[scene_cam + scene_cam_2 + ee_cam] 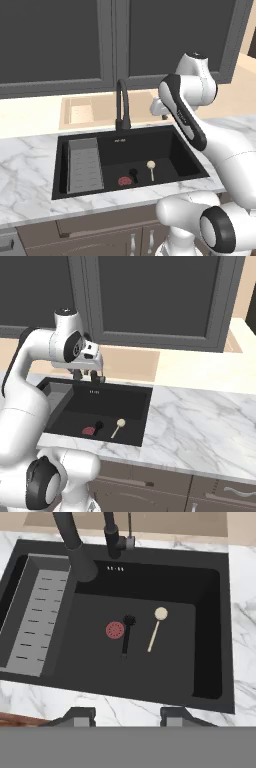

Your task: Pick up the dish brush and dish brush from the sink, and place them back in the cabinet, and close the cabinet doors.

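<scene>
Two brushes were seen on the sink (210, 637) floor: one black (126, 633), one cream (156, 628), beside one red drain (115, 630). The gripper (125, 714) was held above, parted and empty.

sink (210, 637): set into counter (200, 416), below closed wall cabinets (60, 45)
faucet (121, 102): behind the basin, at back rim, arching forward over it
rack insert (37, 627): in left end of the sink, along its left wall
drain disc (115, 630): on basin floor, near middle
black brush (126, 637): on basin floor, just right of the drain disc, head toward faucet
cream brush (156, 632): on basin floor, right of black brush, apart from it, head toward faucet
gripper (89, 377): above sink's front rim, well short of faucet
drawers (220, 488): under counter
</scene>
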Tool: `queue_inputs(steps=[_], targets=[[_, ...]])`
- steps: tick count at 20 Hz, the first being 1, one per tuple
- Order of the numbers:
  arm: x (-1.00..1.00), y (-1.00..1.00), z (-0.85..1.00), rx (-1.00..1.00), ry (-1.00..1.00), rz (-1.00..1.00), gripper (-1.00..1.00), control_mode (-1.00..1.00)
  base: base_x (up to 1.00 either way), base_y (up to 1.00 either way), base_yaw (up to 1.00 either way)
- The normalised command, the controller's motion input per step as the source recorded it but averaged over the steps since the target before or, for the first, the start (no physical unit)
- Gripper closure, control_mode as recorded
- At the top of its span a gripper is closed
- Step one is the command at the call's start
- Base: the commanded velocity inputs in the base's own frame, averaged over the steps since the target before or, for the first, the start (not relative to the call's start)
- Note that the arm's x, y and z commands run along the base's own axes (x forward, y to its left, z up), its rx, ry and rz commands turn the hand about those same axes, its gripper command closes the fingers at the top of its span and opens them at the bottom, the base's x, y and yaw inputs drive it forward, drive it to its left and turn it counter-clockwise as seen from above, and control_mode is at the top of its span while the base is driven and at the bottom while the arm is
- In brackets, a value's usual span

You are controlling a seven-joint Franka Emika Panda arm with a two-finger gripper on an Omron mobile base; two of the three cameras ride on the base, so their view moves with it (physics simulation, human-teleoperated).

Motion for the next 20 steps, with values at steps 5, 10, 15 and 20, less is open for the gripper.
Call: queue_inputs(steps=[5, 10, 15, 20], targets=[[0.00, 0.00, -0.06, 0.00, 0.00, 0.00, -1.00, -1.00, 0.00, 0.00, 0.00], [0.00, 0.00, -0.18, 0.00, 0.00, 0.00, -1.00, -1.00, 0.00, 0.00, 0.00], [0.00, 0.00, -0.21, 0.00, 0.00, 0.00, -1.00, -1.00, 0.00, 0.00, 0.00], [0.00, -0.02, -0.21, 0.00, 0.00, 0.00, -1.00, -1.00, 0.00, 0.00, 0.00]])
